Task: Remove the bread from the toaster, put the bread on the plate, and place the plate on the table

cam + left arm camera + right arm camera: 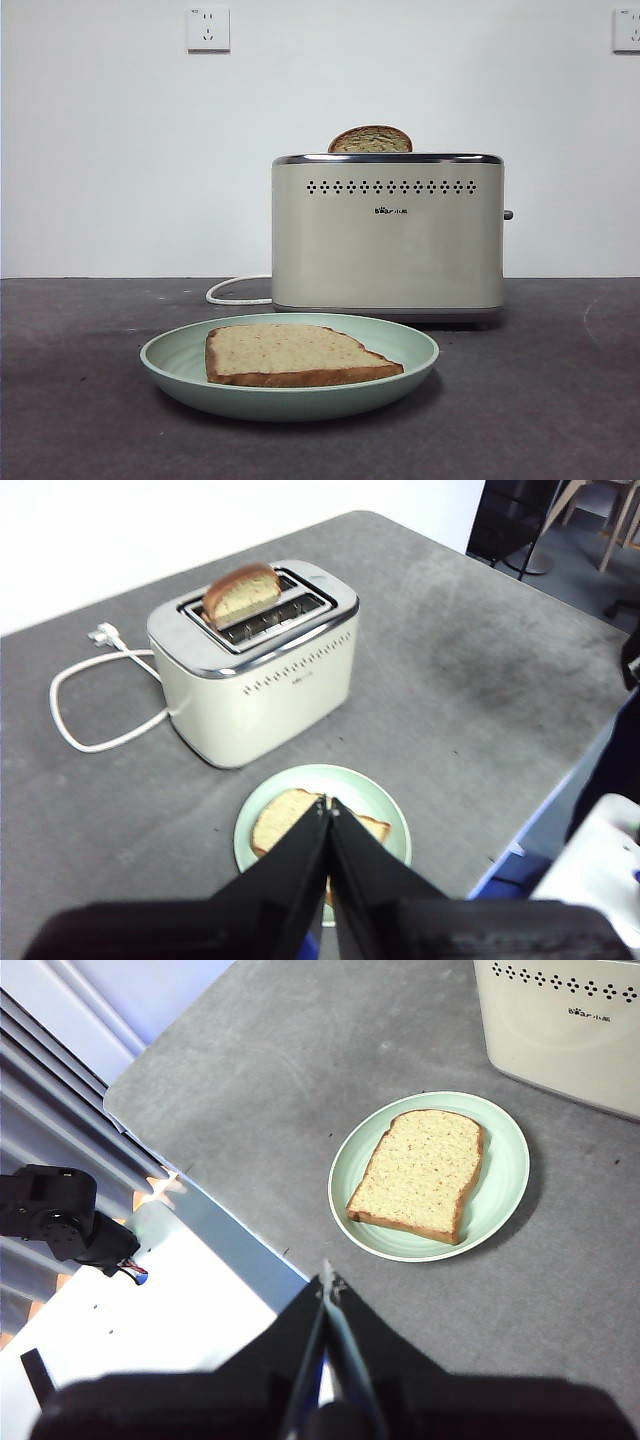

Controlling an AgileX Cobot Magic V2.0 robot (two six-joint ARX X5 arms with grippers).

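Note:
The bread [295,355] lies flat on the pale green plate [170,358], which rests on the dark table [90,420] in front of the cream toaster [388,235]. The right wrist view shows the same bread [422,1172] on the plate [505,1175], with the toaster [560,1025] just beyond. From the left wrist, the toaster [255,665], the plate [385,805] and the bread [285,815] all appear. My left gripper [329,802] is shut and empty, high above the plate. Held back over the table's edge, my right gripper [325,1278] is shut and empty.
A second, darker-crusted slice [370,140] stands up out of the toaster's slot [243,593]. The white cord [85,705] loops on the table beside the toaster. The table's edge [215,1195] runs close to the plate. Two wall sockets [208,28] sit high on the wall.

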